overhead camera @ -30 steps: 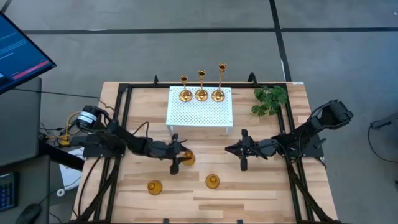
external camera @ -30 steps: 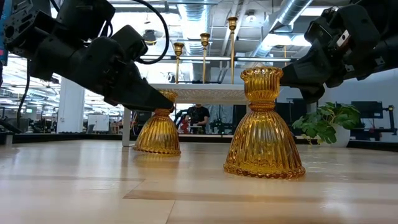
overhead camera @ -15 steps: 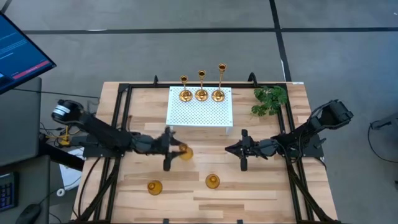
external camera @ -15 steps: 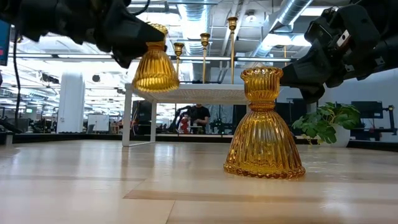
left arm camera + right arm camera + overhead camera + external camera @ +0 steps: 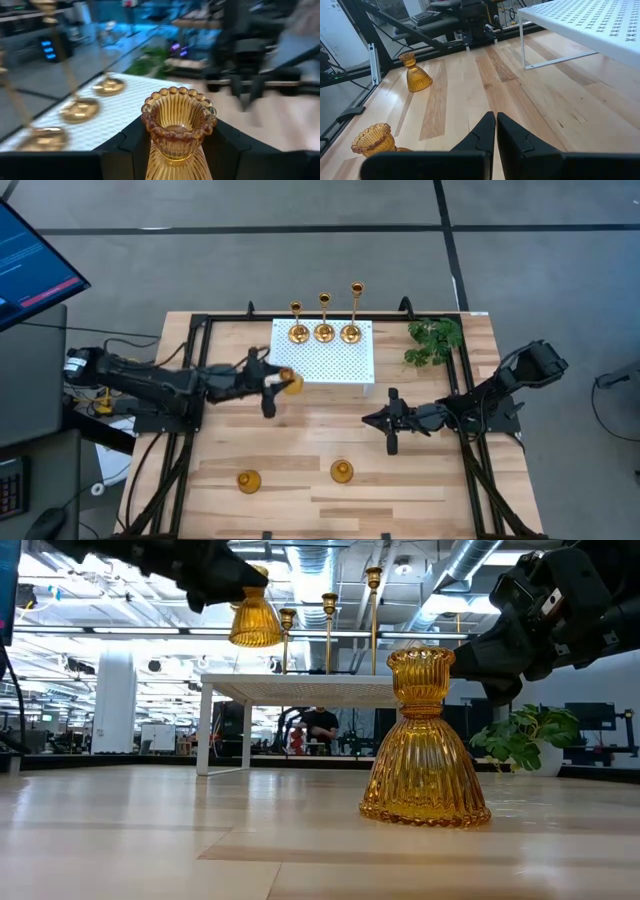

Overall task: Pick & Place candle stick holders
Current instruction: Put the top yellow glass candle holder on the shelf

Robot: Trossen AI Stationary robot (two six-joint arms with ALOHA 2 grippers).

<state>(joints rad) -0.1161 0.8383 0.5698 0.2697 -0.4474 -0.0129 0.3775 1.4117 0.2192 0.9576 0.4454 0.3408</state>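
Amber short holder [image 5: 289, 382] gripped upright in left jaws [image 5: 272, 383], hanging over white perforated shelf [image 5: 330, 360] front-left corner; right jaws [image 5: 391, 423] closed, empty.

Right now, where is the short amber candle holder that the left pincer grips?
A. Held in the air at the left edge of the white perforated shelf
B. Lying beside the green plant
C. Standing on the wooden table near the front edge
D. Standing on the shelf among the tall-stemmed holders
A: the left pincer holds the short amber candle holder aloft at the white perforated shelf's left edge; the low view shows it above shelf level, touching nothing.
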